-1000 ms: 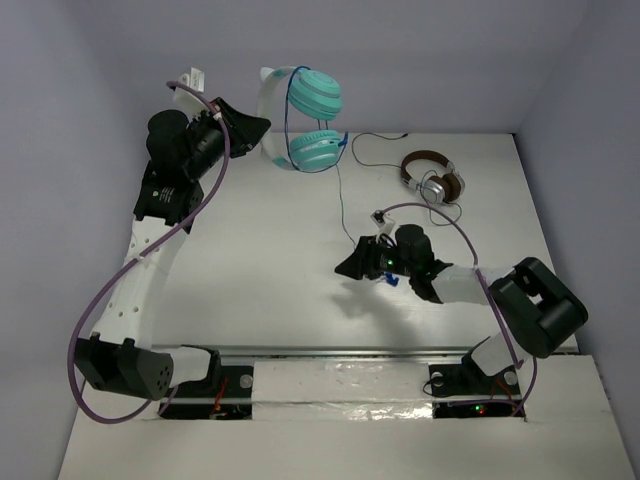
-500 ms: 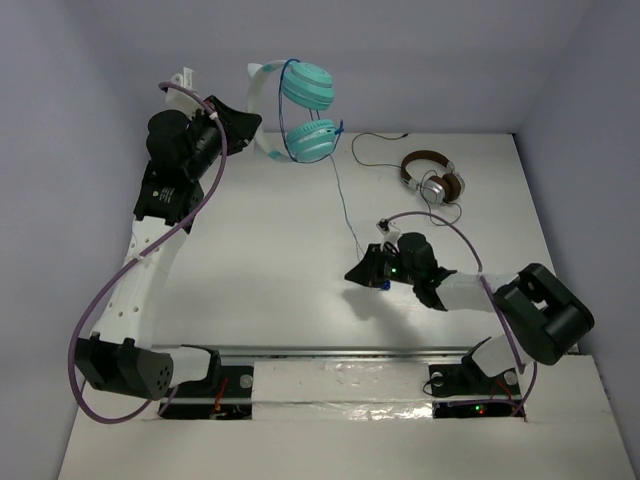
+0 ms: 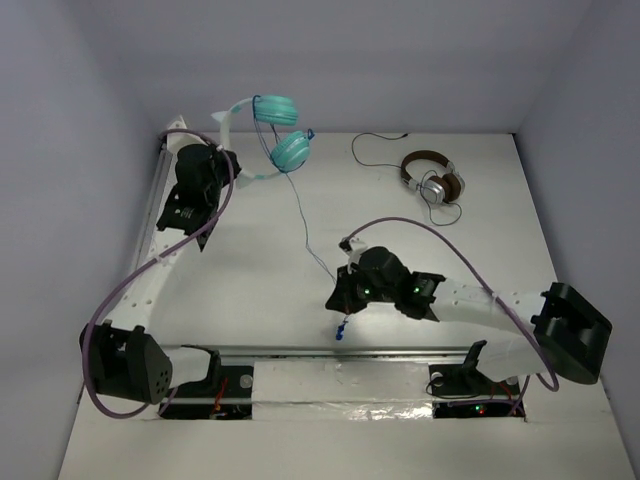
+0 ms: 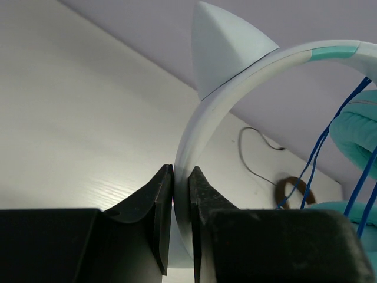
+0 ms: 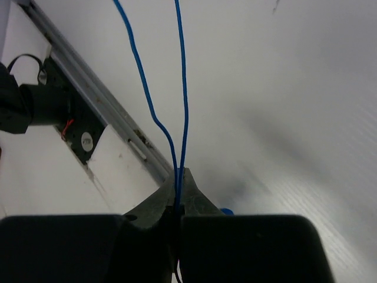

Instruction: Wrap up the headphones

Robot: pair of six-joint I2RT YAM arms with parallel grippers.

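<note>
The headphones [image 3: 282, 130] hang above the table's far left, with teal ear cups [image 4: 356, 127] and a white headband [image 4: 235, 82] bearing a pointed ear. My left gripper [image 3: 236, 165] is shut on the headband, whose band is pinched between the jaws [image 4: 181, 177]. A thin blue cable [image 3: 312, 235] runs from the cups down to my right gripper [image 3: 336, 298] near the table's front middle. That gripper [image 5: 178, 177] is shut on two strands of the cable [image 5: 182, 88]. The cable's blue plug end [image 3: 341, 330] dangles below it.
Brown-and-silver headphones [image 3: 432, 178] lie at the back right with their dark cable [image 3: 370, 150] trailing left. A metal rail [image 3: 300, 352] runs along the near edge. Grey walls close in the left and back sides.
My right gripper has shut on the blue cable and drawn it left toward the near edge. The left arm has carried the headphones further left and turned them.
</note>
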